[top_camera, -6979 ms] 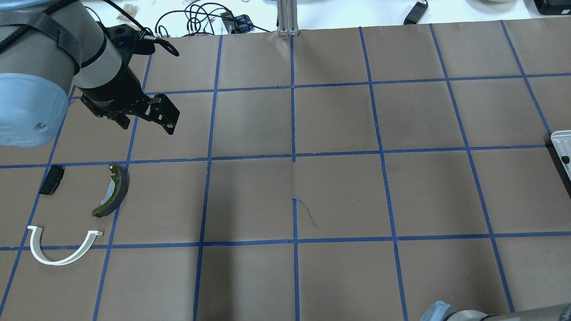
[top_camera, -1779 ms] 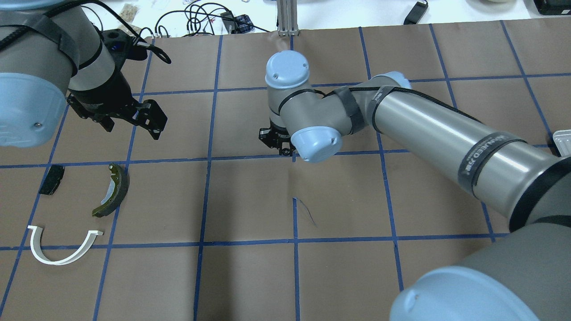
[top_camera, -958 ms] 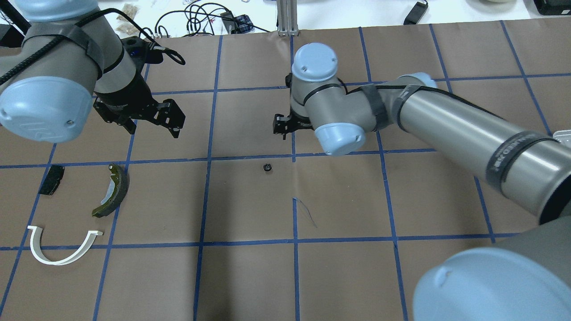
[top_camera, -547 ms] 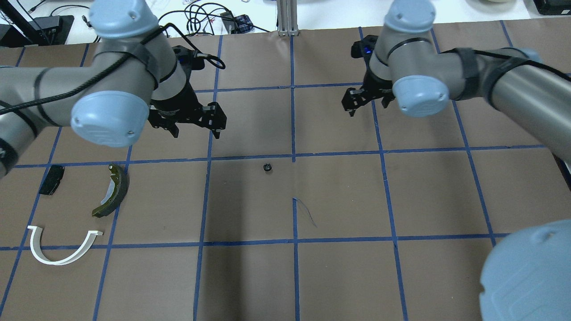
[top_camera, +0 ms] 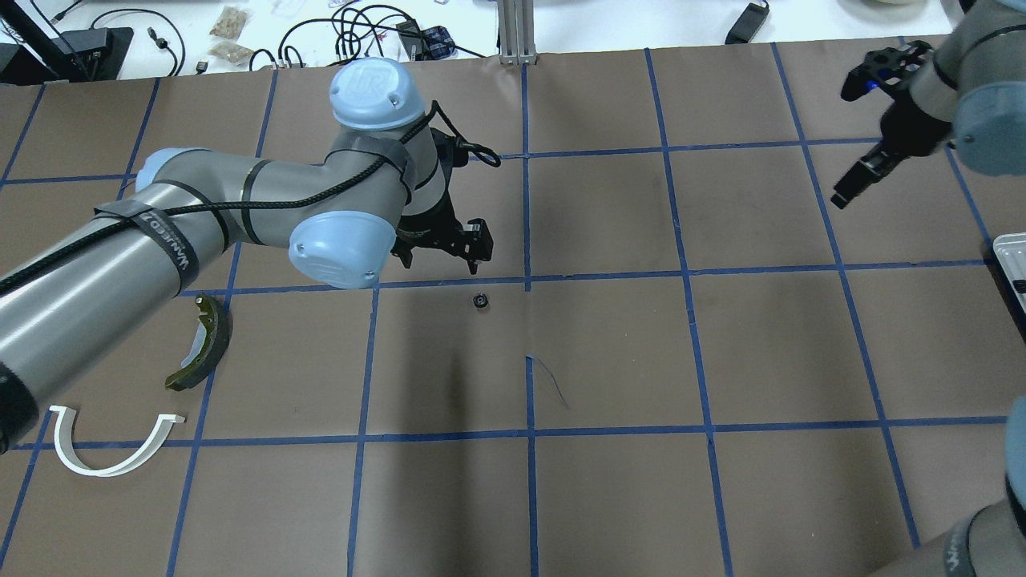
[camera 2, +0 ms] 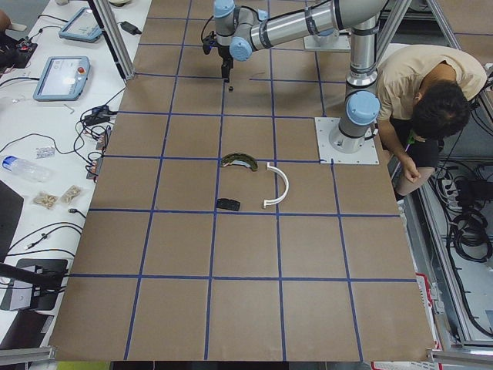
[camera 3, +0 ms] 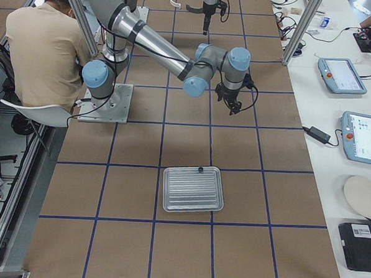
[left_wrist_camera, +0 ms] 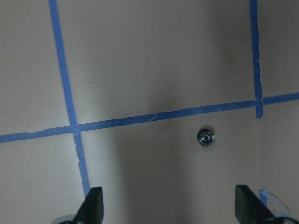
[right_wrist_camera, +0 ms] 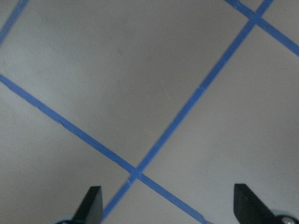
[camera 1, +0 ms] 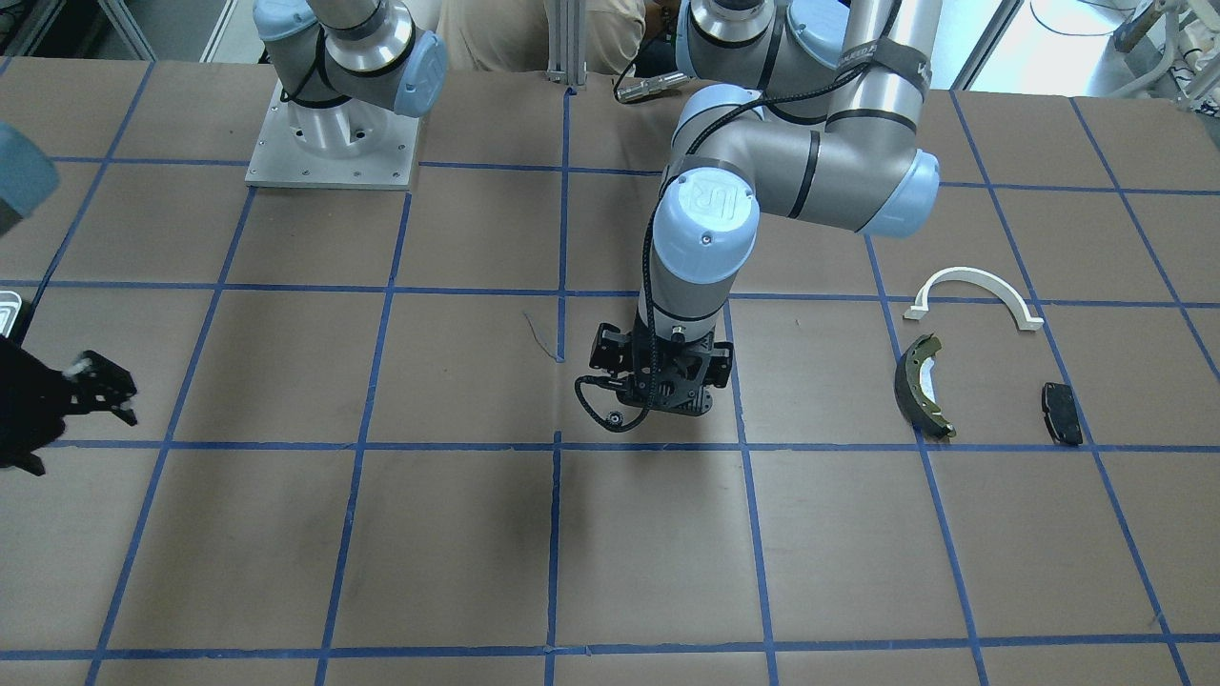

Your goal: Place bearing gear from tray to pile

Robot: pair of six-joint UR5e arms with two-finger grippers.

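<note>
The bearing gear (top_camera: 480, 301), small, black and toothed, lies alone on the brown paper near the table's middle; it also shows in the left wrist view (left_wrist_camera: 206, 137) and the front view (camera 1: 618, 417). My left gripper (top_camera: 442, 253) is open and empty, hovering just behind the gear. My right gripper (top_camera: 848, 186) is open and empty, at the far right. The tray (camera 3: 193, 189) lies at the right end. The pile sits at the left: white half-ring bracket (top_camera: 104, 471), brake shoe (top_camera: 204, 344), black pad (camera 1: 1062, 413), which the left arm hides in the overhead view.
A small dark part (camera 3: 200, 169) sits at the tray's rim. A person (camera 3: 44, 44) sits behind the robot bases. Cables (top_camera: 361, 32) lie beyond the table's far edge. A blue tape grid covers the paper.
The right gripper has left the gear on the table's middle and pulled away to the far right. The left arm has swung right, its open gripper now close behind the gear.
</note>
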